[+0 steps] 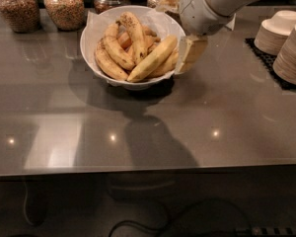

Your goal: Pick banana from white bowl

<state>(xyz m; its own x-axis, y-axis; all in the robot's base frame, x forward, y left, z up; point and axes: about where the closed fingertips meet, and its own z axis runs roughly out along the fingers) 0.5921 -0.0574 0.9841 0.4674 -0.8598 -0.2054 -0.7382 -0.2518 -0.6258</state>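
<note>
The white bowl [91,58], lined with white paper, stands at the back of the grey counter and holds several bananas. The banana [153,59], long, nearly straight and pale yellow, lies diagonally across the front right of the pile. Shorter brown-speckled bananas [114,48] lie behind and left of it. My gripper [190,54] hangs from the white arm just outside the bowl's right rim, next to the banana's upper end.
Several glass jars [64,5] of grains or nuts line the back edge. Stacks of small cream bowls [291,51] stand on a black mat at the right. The grey counter [138,132] reaches to the front edge.
</note>
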